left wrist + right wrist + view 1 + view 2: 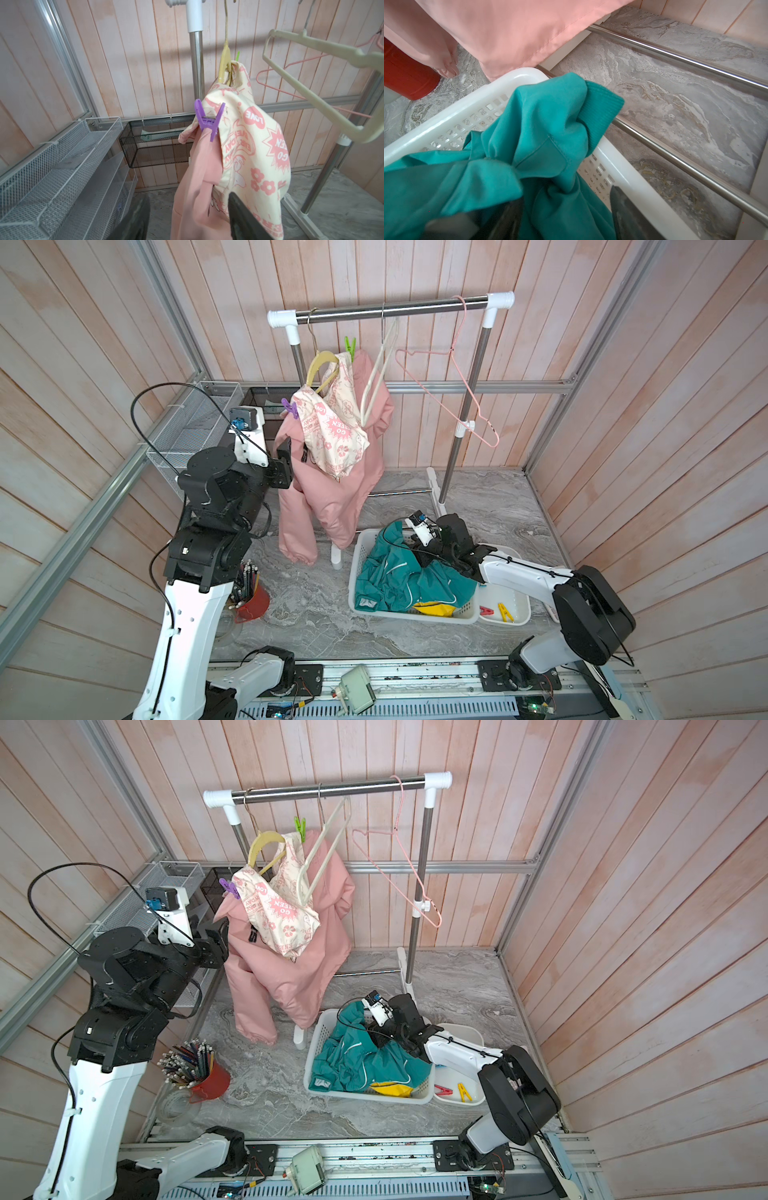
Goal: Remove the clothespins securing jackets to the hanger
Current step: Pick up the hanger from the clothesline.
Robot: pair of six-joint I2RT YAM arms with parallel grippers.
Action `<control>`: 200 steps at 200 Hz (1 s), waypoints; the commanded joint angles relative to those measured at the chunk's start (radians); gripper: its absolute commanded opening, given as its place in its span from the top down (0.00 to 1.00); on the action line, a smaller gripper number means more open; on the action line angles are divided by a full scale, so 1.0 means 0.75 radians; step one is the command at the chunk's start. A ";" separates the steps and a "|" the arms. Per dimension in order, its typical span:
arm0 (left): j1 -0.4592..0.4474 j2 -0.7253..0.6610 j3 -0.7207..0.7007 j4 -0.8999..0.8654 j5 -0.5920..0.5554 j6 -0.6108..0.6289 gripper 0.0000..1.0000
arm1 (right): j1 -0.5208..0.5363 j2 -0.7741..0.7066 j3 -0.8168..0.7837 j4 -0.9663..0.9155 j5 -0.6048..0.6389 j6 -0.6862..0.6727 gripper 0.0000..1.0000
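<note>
At the pink jacket's [197,187] top edge, the purple clothespin [208,122] looks light and springy, likely best squeezed at its tails; the left gripper [188,199] straddles fabric, grip unclear.

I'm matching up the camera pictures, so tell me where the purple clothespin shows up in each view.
In both top views: the purple clothespin sits left of the picture's centre, clipped on the edge of the cream lining of the pink jacket.
Left wrist: close up, on that same lining edge.
Right wrist: not in it.
Shared landmark: the pink jacket, visible in all four.
</note>
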 commanded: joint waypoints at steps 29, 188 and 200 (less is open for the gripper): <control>0.043 0.085 0.076 -0.007 0.170 -0.013 0.52 | -0.020 -0.075 -0.035 -0.022 -0.003 0.006 0.32; 0.054 0.059 -0.046 0.081 0.361 -0.062 1.00 | -0.066 -0.252 -0.134 0.063 0.069 0.087 0.31; 0.053 0.052 -0.045 0.090 0.374 -0.075 1.00 | -0.070 -0.263 -0.134 0.051 0.075 0.087 0.31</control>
